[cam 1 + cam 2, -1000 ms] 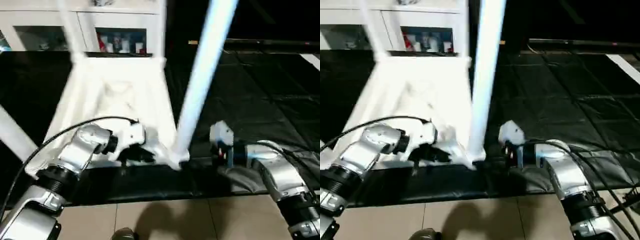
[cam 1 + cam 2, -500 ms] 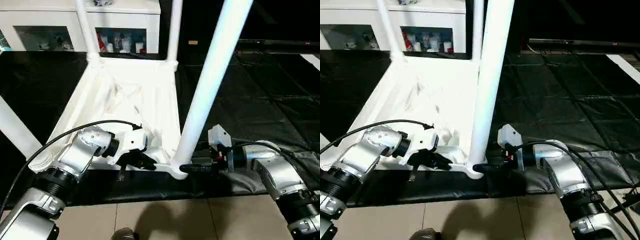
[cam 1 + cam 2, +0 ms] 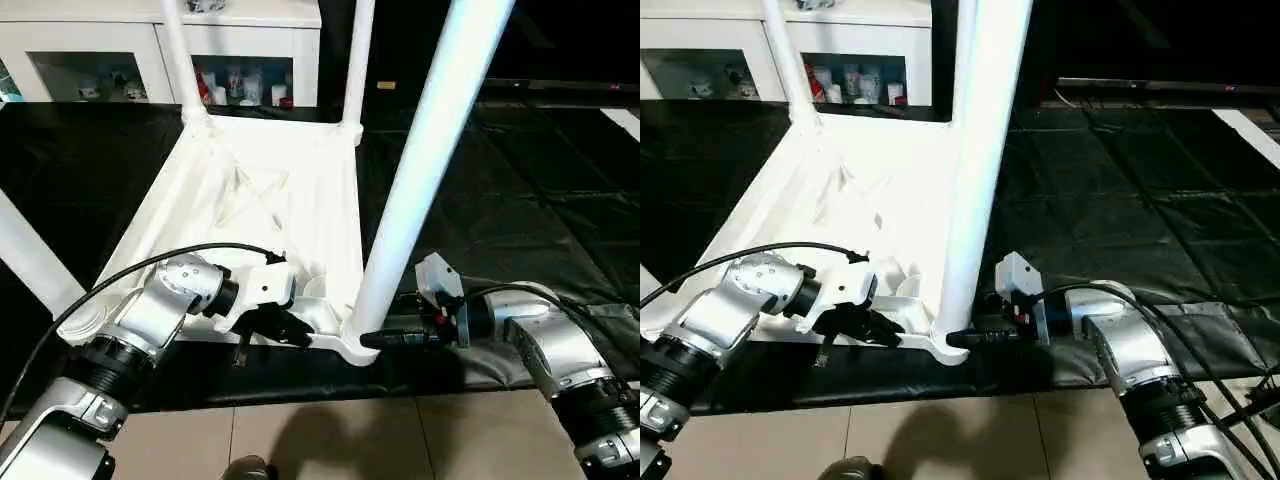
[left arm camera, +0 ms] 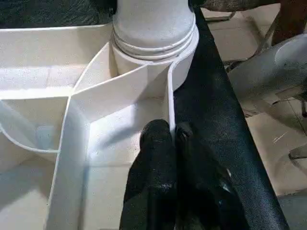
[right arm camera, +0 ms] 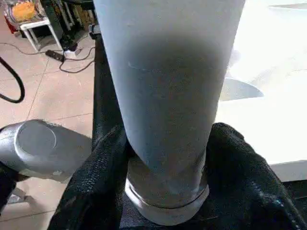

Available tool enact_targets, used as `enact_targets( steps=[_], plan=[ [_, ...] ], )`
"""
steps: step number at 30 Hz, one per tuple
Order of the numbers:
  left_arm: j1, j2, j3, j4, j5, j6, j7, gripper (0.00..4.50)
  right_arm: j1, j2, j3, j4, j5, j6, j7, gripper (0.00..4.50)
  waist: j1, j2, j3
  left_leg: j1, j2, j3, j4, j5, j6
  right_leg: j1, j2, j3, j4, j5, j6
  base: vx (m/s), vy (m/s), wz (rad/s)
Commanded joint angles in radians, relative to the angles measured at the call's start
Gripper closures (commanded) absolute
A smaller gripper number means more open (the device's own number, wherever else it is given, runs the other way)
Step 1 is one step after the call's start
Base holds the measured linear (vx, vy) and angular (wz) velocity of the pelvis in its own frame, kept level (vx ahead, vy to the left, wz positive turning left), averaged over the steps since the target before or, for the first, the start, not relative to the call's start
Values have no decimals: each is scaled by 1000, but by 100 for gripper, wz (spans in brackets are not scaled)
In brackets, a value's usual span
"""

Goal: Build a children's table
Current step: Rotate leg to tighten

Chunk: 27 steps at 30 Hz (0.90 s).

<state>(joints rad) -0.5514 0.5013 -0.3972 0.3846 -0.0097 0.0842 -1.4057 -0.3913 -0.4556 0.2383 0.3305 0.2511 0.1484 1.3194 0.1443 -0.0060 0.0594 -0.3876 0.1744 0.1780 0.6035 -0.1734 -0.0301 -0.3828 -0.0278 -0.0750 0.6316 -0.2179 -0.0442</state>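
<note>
Upturned table top (image 3: pixel 270 210) lies on a black mat (image 3: pixel 520 200), its legs standing in the corner sockets; left hand (image 4: pixel 169 139) clenched on the near rim; right hand (image 5: pixel 165 158) grasping the near leg (image 3: pixel 420 170), apparently the last to be tightened.

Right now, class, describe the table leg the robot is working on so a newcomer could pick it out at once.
Find the white plastic tabletop lying upside down on the black mat. At its near corner, closest to the robot, stands a thick white tubular leg. Unlike the other legs, its base sits between the fingers of the right hand.
</note>
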Motion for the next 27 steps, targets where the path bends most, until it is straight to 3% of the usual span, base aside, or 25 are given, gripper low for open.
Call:
enact_targets(
  steps=[1,8,12,13,14,15,16,18,19,21,23,24,27],
  plan=[
    [-4,-12,-22,-55,-21,-14,-40,450,9,-7,4,-15,15,22,21,240,-7,5,-75,24,76,-27,-59,-120,59,45,-127,65,-78,-97,-174,0,0,0],
    [-30,-68,30,14,-16,77,94,450,36,15,-25,-30,25,61,-50,243,-7,5,-71,25,74,-26,-59,-135,55,44,-128,65,-85,-125,-175,0,0,0],
    [-75,-131,100,56,-26,197,249,450,-2,94,-60,67,-46,78,-285,243,-20,3,-67,29,70,-29,-64,-185,19,42,-132,63,-96,-254,-163,0,0,0],
    [-110,-186,160,66,-38,296,380,450,-63,184,-100,161,-76,100,-489,243,-41,4,-64,27,69,-34,-68,-209,-6,43,-134,61,-99,-305,-163,0,0,0],
    [-116,-194,166,64,-38,310,396,450,-78,202,-110,181,-77,106,-528,245,-52,4,-62,23,66,-38,-71,-218,-13,44,-132,56,-98,-319,-166,-50,10,-15],
    [-121,-200,171,62,-38,324,409,450,-93,220,-120,201,-78,110,-565,245,-67,-1,-67,10,62,-43,-73,-209,-22,59,-133,53,-96,-319,-152,-50,10,-15],
    [-130,-215,178,57,-32,338,440,450,-127,256,-144,248,-77,117,-653,246,-73,1,-68,4,63,-45,-75,-196,-20,63,-133,52,-93,-304,-147,-42,15,-21],
    [-139,-233,186,52,-25,352,479,450,-165,298,-168,298,-82,121,-755,246,-86,0,-69,16,62,-38,-67,-200,-4,51,-135,55,-102,-266,-162,0,0,0],
    [-143,-243,190,49,-23,359,497,450,-182,315,-173,320,-90,113,-800,246,-98,2,-70,11,56,-33,-60,-170,9,54,-135,55,-103,-235,-173,0,0,0],
    [-153,-273,202,46,-17,382,550,450,-214,346,-168,368,-122,91,-880,246,-98,-4,-73,10,54,-29,-56,-131,26,55,-132,54,-101,-193,-173,0,0,0],
    [-160,-300,208,41,-10,403,601,450,-245,377,-169,415,-154,69,-951,246,-94,4,-79,11,59,-29,-55,-83,44,54,-129,52,-89,-97,-189,0,0,0],
    [-160,-303,208,40,-9,406,609,450,-250,382,-170,421,-159,66,-960,246,-94,4,-79,11,59,-29,-55,-83,44,54,-129,52,-89,-97,-189,0,0,0],
    [-155,-307,191,37,9,403,648,450,-274,399,-158,456,-190,45,-1005,246,-90,11,-87,12,68,-31,-52,-31,71,53,-129,51,-68,60,-219,0,0,0]
  ],
)
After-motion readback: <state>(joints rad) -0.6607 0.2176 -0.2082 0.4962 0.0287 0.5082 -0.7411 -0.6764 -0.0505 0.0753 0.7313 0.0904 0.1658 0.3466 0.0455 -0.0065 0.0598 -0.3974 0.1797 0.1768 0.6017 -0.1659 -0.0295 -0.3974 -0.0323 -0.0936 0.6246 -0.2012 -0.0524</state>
